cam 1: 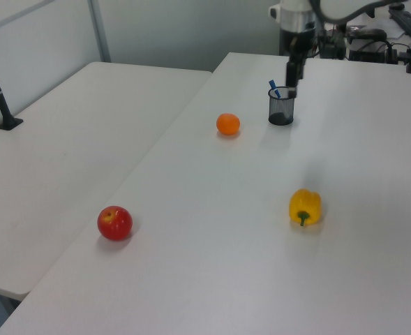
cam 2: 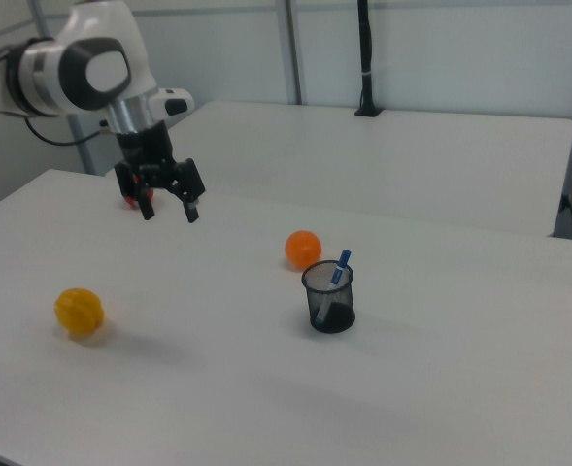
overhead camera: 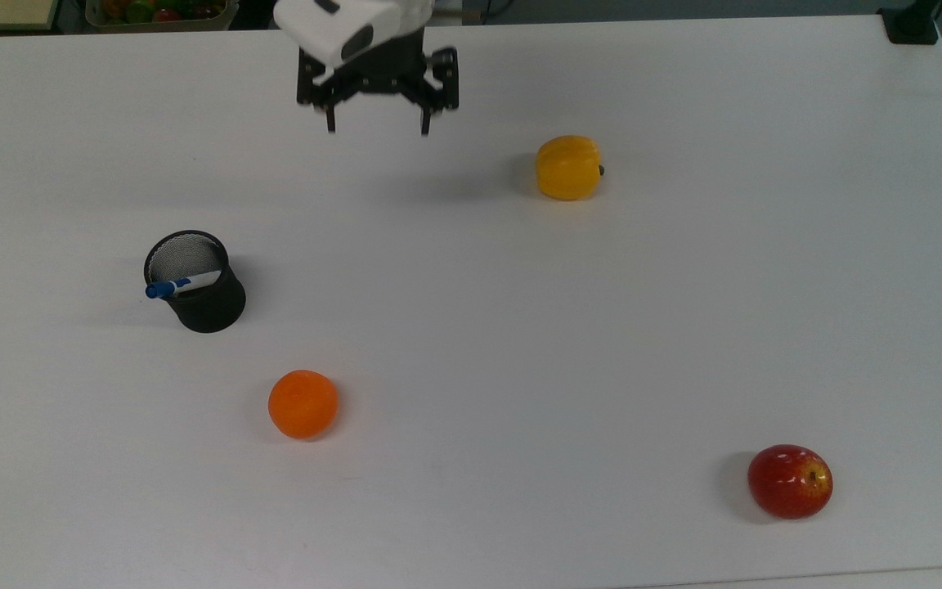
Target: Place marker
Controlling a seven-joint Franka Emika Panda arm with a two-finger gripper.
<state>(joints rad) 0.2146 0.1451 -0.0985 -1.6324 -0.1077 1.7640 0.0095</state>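
The marker (overhead camera: 180, 285) (cam 1: 274, 88) (cam 2: 341, 266), white with a blue cap, stands tilted inside a black mesh cup (overhead camera: 195, 282) (cam 1: 281, 107) (cam 2: 329, 297), its capped end sticking out over the rim. My gripper (overhead camera: 378, 128) (cam 2: 169, 213) hangs open and empty high above the table, far from the cup, toward the top view's upper middle. In the left view the gripper (cam 1: 291, 78) is in front of the cup.
An orange (overhead camera: 302, 403) (cam 1: 228, 123) (cam 2: 303, 249) lies near the cup. A yellow bell pepper (overhead camera: 568, 167) (cam 1: 305, 206) (cam 2: 79, 312) and a red apple (overhead camera: 790, 481) (cam 1: 114, 222) lie further off. A second table (cam 1: 65, 153) adjoins this one.
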